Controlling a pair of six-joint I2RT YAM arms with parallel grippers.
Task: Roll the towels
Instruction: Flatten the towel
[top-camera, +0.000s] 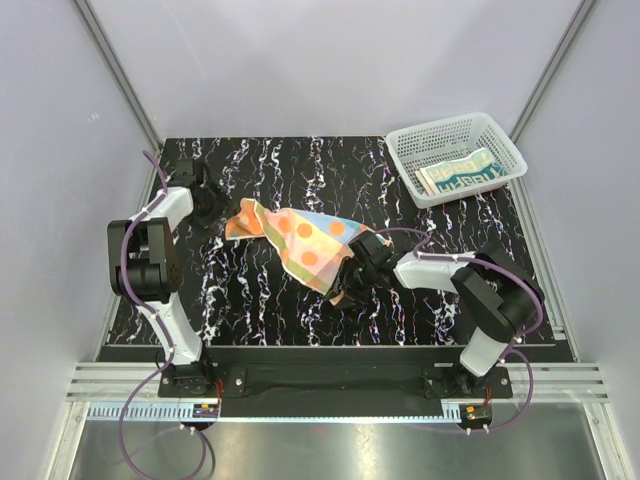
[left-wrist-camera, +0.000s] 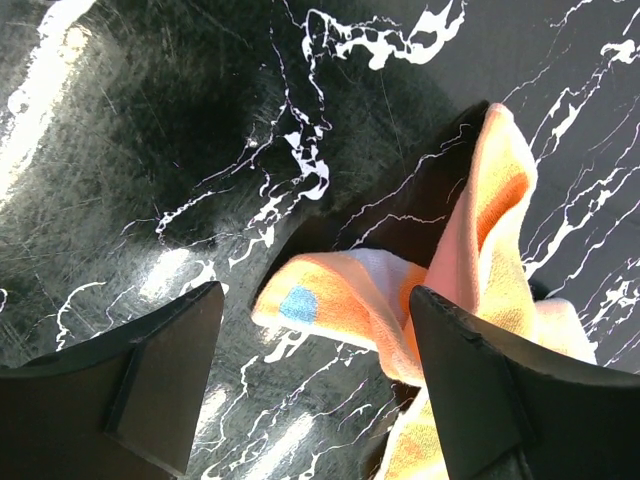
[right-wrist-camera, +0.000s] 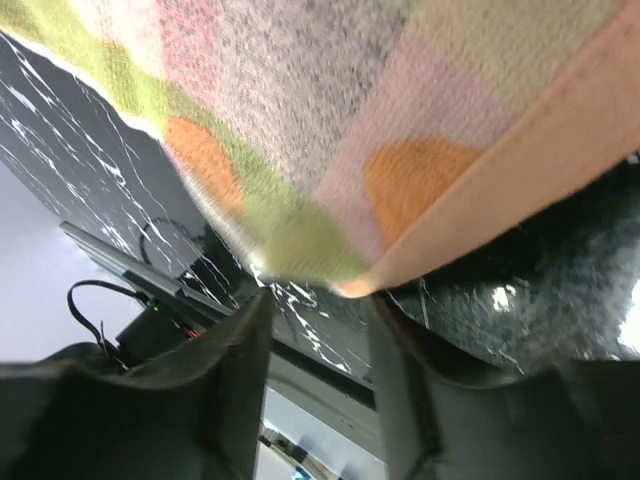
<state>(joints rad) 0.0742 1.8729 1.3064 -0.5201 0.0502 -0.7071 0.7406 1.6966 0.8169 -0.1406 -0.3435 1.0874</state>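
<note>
The orange towel (top-camera: 300, 240) with blue, green and yellow patches and orange dots lies crumpled at the table's middle. My left gripper (top-camera: 213, 203) is at its left end. In the left wrist view it (left-wrist-camera: 315, 292) is open, with the towel's corner (left-wrist-camera: 340, 295) lying between the fingertips, low over the table. My right gripper (top-camera: 358, 262) is at the towel's near right edge. In the right wrist view it (right-wrist-camera: 318, 298) is slightly open and the towel (right-wrist-camera: 330, 120) hangs just past the fingertips, nothing between them. The cream towel (top-camera: 460, 172) with teal lettering lies folded in the basket.
The white mesh basket (top-camera: 455, 122) stands at the table's far right corner. The black marbled table (top-camera: 260, 290) is bounded by grey walls at the left, right and back. A metal rail runs along the near edge.
</note>
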